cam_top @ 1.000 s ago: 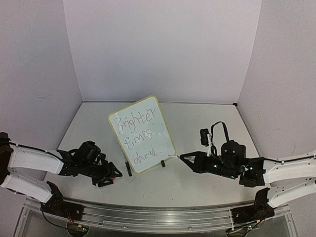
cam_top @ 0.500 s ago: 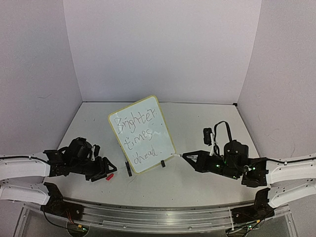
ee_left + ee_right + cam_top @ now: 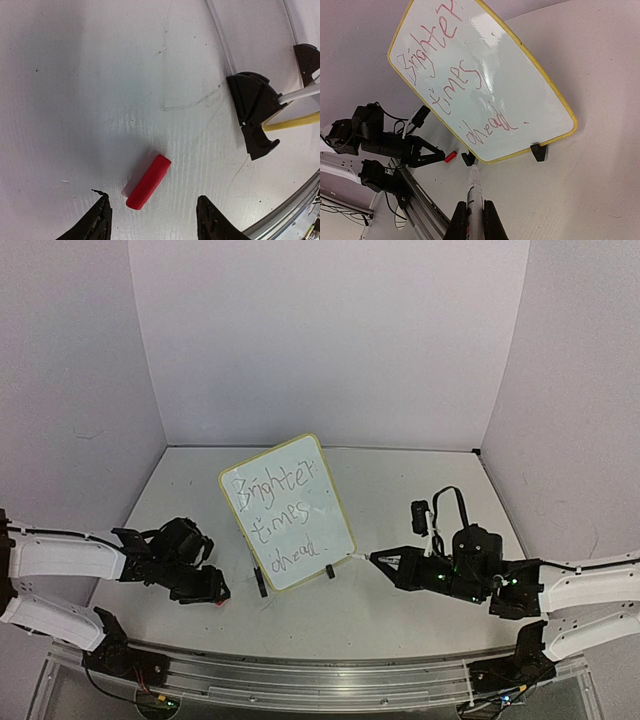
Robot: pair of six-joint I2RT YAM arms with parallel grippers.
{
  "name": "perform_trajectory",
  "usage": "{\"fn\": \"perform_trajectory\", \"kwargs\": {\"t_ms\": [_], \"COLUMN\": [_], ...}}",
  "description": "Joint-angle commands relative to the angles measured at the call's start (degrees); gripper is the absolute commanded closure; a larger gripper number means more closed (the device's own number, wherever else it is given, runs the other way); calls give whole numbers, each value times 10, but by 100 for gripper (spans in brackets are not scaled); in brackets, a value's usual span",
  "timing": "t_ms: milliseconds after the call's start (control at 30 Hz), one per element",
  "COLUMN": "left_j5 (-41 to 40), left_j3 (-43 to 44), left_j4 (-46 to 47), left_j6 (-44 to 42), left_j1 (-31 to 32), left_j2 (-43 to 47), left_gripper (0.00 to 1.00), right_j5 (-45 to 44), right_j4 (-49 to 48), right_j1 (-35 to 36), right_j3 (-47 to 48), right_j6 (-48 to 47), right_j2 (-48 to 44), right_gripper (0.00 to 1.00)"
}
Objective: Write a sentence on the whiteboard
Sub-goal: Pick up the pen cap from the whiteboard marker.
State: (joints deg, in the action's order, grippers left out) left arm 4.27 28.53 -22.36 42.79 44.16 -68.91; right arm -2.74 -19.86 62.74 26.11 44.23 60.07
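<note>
Whiteboard (image 3: 330, 530) stands upright on its two black feet (image 3: 540, 151) in the middle of the table (image 3: 400, 490). Its face is turned toward the arms and tipped back a little, which suits a pen coming in from the near edge. And the sentence (image 3: 283, 512) is up there in three slanting lines, "Brighter times ahead.", reddish in the right wrist view, with a full stop at the end, so the writing looks finished to me. Over at 4 o'clock from the board, the right gripper (image 3: 474, 212) has its fingers clamped tight on the marker (image 3: 473, 187). The barrel runs straight out between them and the tip points at the board's lower rim, just short of it and off the writing surface, apparently drawn clear so nothing smears. Now to 8 o'clock of the board: the left gripper (image 3: 152, 200) hangs low over the table, fingers apart and empty. Right between them lies the red cap (image 3: 147, 181), untouched, its length running from 7 to 1 o'clock in the left wrist view, with the board's near foot off at 2 o'clock. That straddle reads like a set-up to pinch the cap, probably for closing the marker. The cap is small and round, so a squeeze off its middle could roll it away.
</note>
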Motion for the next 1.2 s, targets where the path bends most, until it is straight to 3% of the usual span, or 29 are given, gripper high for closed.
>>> {"fn": "perform_trajectory", "kwargs": {"t_ms": [0,233,433,833,1167], "left_j5": [-16,-4,-17,-34,-50], "left_j3": [37,13,24,36,25], "left_j4": [-14,19,-14,-31,-37], "left_j6": [-56,-60,-78,-84,-65], "left_j1": [0,0,1,19,27], "left_j2": [-31,-29,-41,-78,-93], "left_gripper": [49,62,72,77,95], "right_j5": [-6,-10,-10,-17,-27], "right_j4": [-3,-1,-2,-3,8], "right_j1": [3,3,4,3,3], "right_j3": [4,-2,-7,-19,-23], "right_j6": [4,5,8,12,18], "right_j2": [-14,-16,-14,-21,-27], "right_gripper": [100,100,100,100,100]}}
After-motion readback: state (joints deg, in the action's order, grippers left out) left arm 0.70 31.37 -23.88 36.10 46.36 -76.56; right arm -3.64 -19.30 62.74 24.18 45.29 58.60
